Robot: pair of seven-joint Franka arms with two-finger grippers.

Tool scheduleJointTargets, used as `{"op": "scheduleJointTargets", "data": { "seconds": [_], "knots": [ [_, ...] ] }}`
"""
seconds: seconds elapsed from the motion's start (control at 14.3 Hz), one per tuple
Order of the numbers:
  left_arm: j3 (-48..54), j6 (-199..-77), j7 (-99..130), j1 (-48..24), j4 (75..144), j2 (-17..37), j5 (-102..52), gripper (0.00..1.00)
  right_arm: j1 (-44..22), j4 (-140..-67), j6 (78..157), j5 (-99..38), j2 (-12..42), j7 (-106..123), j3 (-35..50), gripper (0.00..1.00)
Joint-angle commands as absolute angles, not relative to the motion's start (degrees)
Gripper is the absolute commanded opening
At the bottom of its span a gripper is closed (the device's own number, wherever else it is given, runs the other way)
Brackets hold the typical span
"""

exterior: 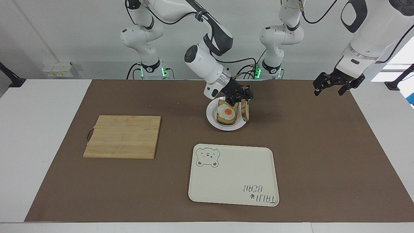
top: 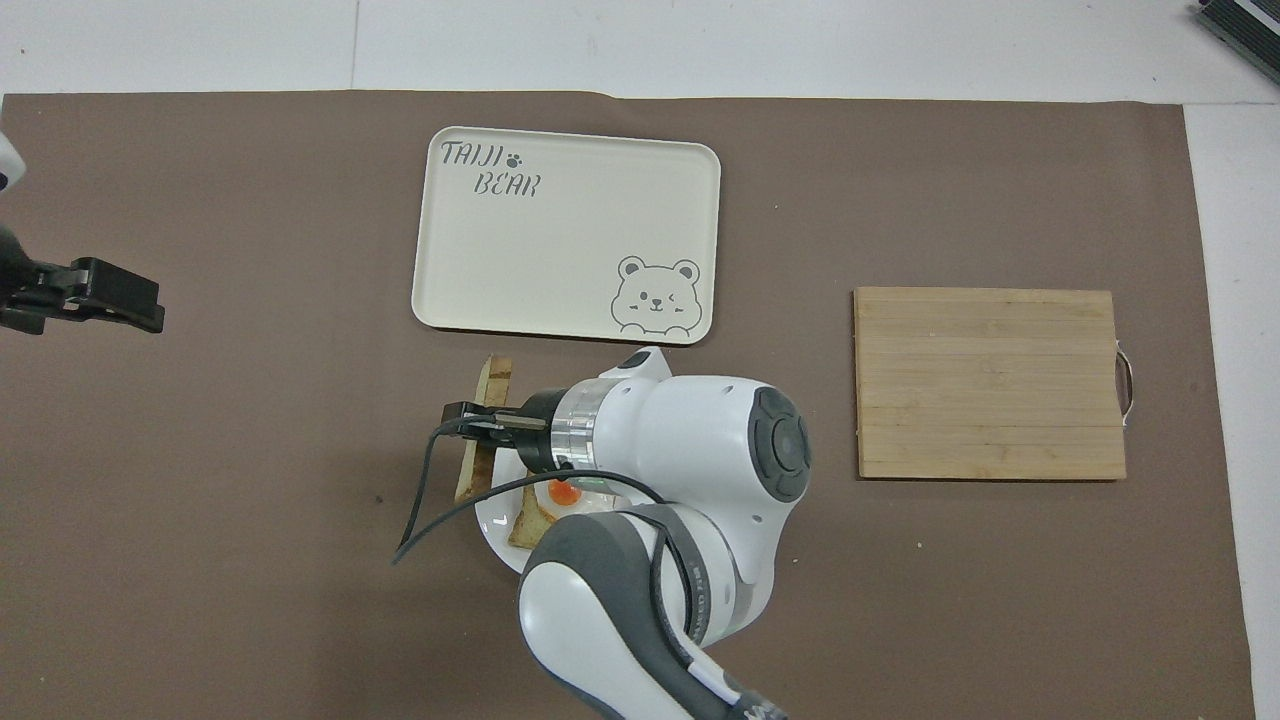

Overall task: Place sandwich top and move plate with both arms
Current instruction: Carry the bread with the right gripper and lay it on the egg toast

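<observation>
Right arm bends down from top centre of the facing view, forearm slanting toward the plate (exterior: pixel 212 120) at frame centre. Right gripper (exterior: pixel 243 99) clamped on the sandwich top (exterior: pixel 245 110), which hangs on edge, upright, over the plate's rim on the left arm's side, just beside the egg-topped slice (exterior: pixel 227 114). In the overhead view the slice (top: pixel 486 430) shows edge-on at centre. Left arm waits at the facing view's upper right; left gripper (exterior: pixel 333 84) hangs over the mat's (exterior: pixel 310 145) corner, jaws spread, holding nothing.
</observation>
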State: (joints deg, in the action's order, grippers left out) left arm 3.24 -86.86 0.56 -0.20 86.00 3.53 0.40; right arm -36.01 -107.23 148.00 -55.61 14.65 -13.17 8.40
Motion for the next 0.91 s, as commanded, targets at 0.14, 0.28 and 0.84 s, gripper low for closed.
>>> {"op": "scheduleJointTargets", "data": {
  "seconds": [0.14,0.28,0.84],
  "knots": [
    [3.3,-86.4,0.7,0.2,87.5,2.1,-0.1,1.00,-36.9,-113.5,150.2,-70.6,13.8,2.2,8.2,0.00],
    [3.3,-86.5,0.7,0.2,87.5,2.1,-0.1,1.00,-37.2,-115.7,150.6,-76.2,14.6,9.5,8.2,0.00],
    [3.3,-86.5,0.7,0.2,87.5,2.1,-0.1,1.00,-37.7,-121.1,151.5,-78.4,14.2,15.4,8.2,0.00]
  ]
}}
